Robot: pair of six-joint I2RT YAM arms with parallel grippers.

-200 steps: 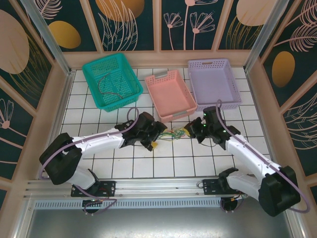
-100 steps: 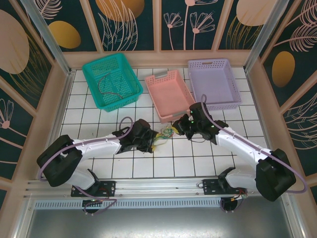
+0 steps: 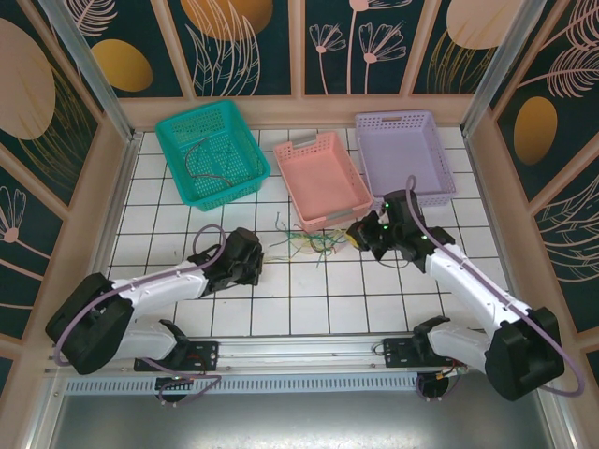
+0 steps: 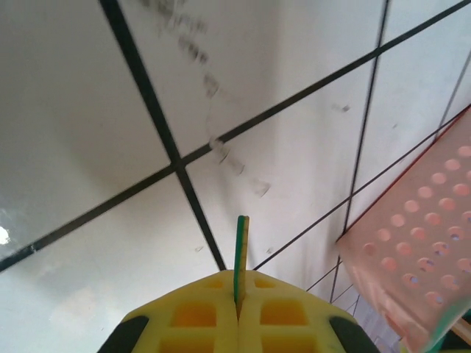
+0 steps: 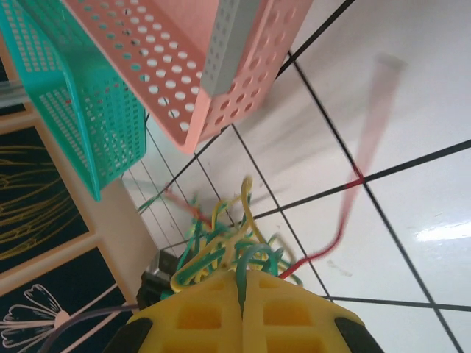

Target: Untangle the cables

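Left gripper [image 4: 237,288] is pressed shut on 1 green-and-yellow strand [image 4: 241,243]. Only a short stub pokes past its pads, so the bite looks shallow. Bare tile floor [image 4: 88,110] lies ahead of it. Just off its tip, toward the other arm, the cables [image 3: 304,244] lie in a loose bunch. I can't tell whether the pinched strand runs into it.

Right gripper [image 5: 241,290] is clamped on the bunch's far side, with green, yellow and red loops fanning straight out of its pads. Pink basket [image 3: 323,180] sits just beyond the bunch, and the teal basket [image 3: 211,154] is further out from the left gripper.

My read of the step: draw 1 strand out.
- Right holds the bunch and moves too.
- Left pulls low and slow, away from the bunch, along the strand's own line.
- If the whole bunch drags, stop and re-grip deeper.
- Stay clear of the pink basket wall.
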